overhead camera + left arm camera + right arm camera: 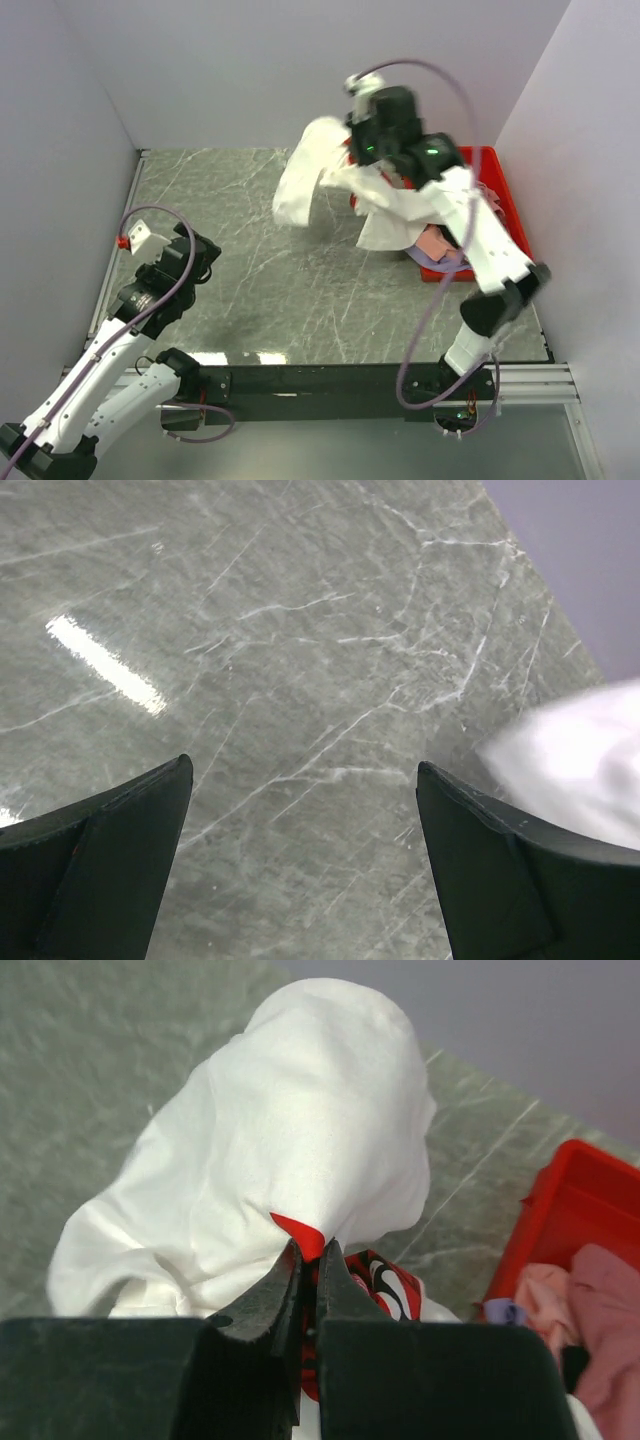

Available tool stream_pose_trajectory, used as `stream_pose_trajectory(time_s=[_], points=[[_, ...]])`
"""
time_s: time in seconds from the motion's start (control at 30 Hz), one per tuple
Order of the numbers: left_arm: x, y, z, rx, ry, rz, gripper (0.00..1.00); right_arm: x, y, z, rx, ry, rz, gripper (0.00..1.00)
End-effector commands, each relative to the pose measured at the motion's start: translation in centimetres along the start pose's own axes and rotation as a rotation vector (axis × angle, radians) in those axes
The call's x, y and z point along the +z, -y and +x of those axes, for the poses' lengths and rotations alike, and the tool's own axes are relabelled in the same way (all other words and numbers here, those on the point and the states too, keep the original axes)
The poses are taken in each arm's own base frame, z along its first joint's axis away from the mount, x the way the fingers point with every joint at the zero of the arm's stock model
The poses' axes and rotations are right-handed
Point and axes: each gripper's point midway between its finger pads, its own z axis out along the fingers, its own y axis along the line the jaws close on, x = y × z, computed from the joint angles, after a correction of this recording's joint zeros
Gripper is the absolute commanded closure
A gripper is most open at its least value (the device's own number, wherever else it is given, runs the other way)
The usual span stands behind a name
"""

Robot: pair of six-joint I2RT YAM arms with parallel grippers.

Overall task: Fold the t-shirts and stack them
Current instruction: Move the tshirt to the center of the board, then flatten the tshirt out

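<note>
Claw (pixel 310 1257) tight on white, seemingly printed tee (pixel 300 1130)

Bright, even light falls from above. The counter (pixel 230 220) carries a white glare strip along its near edge, and another streak shows in the left wrist view. Shadows are faint and soft. In the left wrist view the white shirt (pixel 580 750) at the right edge is blurred. In the right wrist view the far counter is out of focus.

T-shirt (pixel 300 1130) hangs from right tool (pixel 310 1250) above table (pixel 230 250), left of the bin (pixel 508 195).
</note>
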Motion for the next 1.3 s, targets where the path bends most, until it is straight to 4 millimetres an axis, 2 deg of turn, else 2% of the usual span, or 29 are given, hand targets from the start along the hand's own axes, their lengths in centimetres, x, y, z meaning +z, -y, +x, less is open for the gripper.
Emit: stream_pose_trajectory(time_s=[0.0, 0.1, 0.13, 0.17, 0.23, 0.27, 0.33, 0.37, 0.43, 0.47, 0.57, 0.6, 0.63, 0.67, 0.73, 0.77, 0.8, 0.83, 0.87, 0.9, 0.93, 0.97, 1.0, 1.03, 1.07, 1.1, 1.17, 1.2, 1.27], points=[[-0.7, -0.9, -1.0, -0.044, 0.020, -0.038, 0.01, 6.2, -3.3, 3.3, -0.111, -0.074, -0.012, 0.96], [-0.8, -1.5, -0.6, -0.045, 0.006, -0.052, 0.00, 10.3, -8.3, 6.8, -0.120, -0.134, -0.112, 0.97], [-0.8, -1.7, -0.4, -0.048, 0.004, -0.058, 0.01, 11.0, -9.9, 7.6, -0.125, -0.146, -0.153, 0.97], [-0.8, -1.9, -0.3, -0.054, 0.002, -0.067, 0.00, 12.5, -12.3, 9.5, -0.130, -0.183, -0.188, 0.97], [-0.8, -2.4, 0.0, -0.046, -0.011, -0.082, 0.01, 13.8, -14.8, 10.4, -0.106, -0.185, -0.229, 0.98], [-0.7, -2.5, 0.2, -0.043, -0.016, -0.087, 0.01, 14.9, -16.5, 11.9, -0.103, -0.211, -0.256, 0.99], [-0.7, -2.5, 0.7, -0.035, -0.034, -0.083, 0.01, 15.6, -18.8, 11.6, -0.030, -0.204, -0.320, 0.99], [-0.5, -2.7, 1.0, -0.033, -0.040, -0.089, 0.01, 16.4, -20.0, 12.5, -0.014, -0.219, -0.354, 0.99], [-0.5, -2.7, 1.3, -0.028, -0.055, -0.088, 0.01, 17.0, -20.8, 11.4, 0.015, -0.189, -0.371, 0.95], [-0.4, -2.8, 1.5, -0.024, -0.059, -0.090, 0.01, 17.8, -20.8, 11.8, 0.020, -0.191, -0.352, 0.94], [-0.3, -2.8, 1.9, -0.027, -0.069, -0.091, 0.00, 18.5, -19.5, 10.5, 0.042, -0.152, -0.270, 0.78], [-0.2, -2.8, 2.1, -0.027, -0.074, -0.089, 0.01, 18.8, -17.7, 10.2, 0.050, -0.144, -0.186, 0.60], [0.0, -3.0, 2.7, -0.023, -0.089, -0.092, 0.00, 18.7, -16.6, 9.9, 0.092, -0.139, -0.135, 0.55], [0.3, -2.6, 2.9, -0.022, -0.092, -0.077, 0.00, 17.7, -15.3, 8.3, 0.124, -0.108, -0.096, 0.49], [0.6, -2.2, 3.4, -0.020, -0.106, -0.065, 0.01, 17.1, -11.8, 8.4, 0.217, -0.110, -0.012, 0.34], [0.9, -2.2, 4.1, 0.004, -0.125, -0.066, 0.00, 15.4, -10.5, 6.7, 0.254, -0.077, -0.009, 0.31], [1.2, -1.6, 4.2, -0.004, -0.128, -0.050, 0.00, 15.1, -9.5, 8.4, 0.273, -0.111, -0.001, 0.28], [1.5, -1.7, 4.7, 0.003, -0.135, -0.053, 0.00, 13.1, -8.1, 6.9, 0.325, -0.078, -0.011, 0.24], [2.0, -1.7, 5.2, 0.022, -0.148, -0.062, 0.01, 12.3, -7.5, 7.4, 0.342, -0.083, -0.008, 0.22], [2.4, -1.3, 5.3, 0.011, -0.149, -0.053, 0.01, 11.9, -6.9, 10.4, 0.344, -0.132, 0.006, 0.21], [2.9, -1.4, 5.7, 0.015, -0.156, -0.062, 0.01, 9.8, -6.2, 9.6, 0.362, -0.095, 0.017, 0.20], [3.7, -1.7, 6.0, 0.038, -0.169, -0.078, 0.00, 8.9, -5.8, 10.6, 0.369, -0.101, 0.035, 0.20], [4.0, -1.5, 6.5, 0.033, -0.196, -0.070, 0.01, 8.6, -5.5, 14.4, 0.365, -0.164, 0.059, 0.20], [4.6, -1.0, 6.6, 0.019, -0.202, -0.055, 0.01, 7.8, -5.5, 15.7, 0.398, -0.178, 0.064, 0.20], [5.4, -1.5, 6.8, 0.031, -0.212, -0.074, 0.00, 6.2, -5.0, 15.7, 0.424, -0.159, 0.074, 0.20], [5.9, -1.6, 7.1, 0.030, -0.226, -0.076, 0.00, 5.7, -4.9, 19.5, 0.433, -0.224, 0.097, 0.20], [6.7, -1.4, 7.7, 0.023, -0.262, -0.062, 0.01, 4.2, -4.4, 21.5, 0.491, -0.236, 0.130, 0.20], [6.9, -1.2, 7.8, 0.019, -0.270, -0.055, 0.00, 3.7, -4.3, 24.5, 0.488, -0.291, 0.150, 0.20], [7.2, -1.3, 8.1, 0.022, -0.281, -0.052, 0.01, 3.0, -4.0, 26.6, 0.488, -0.326, 0.171, 0.20]])
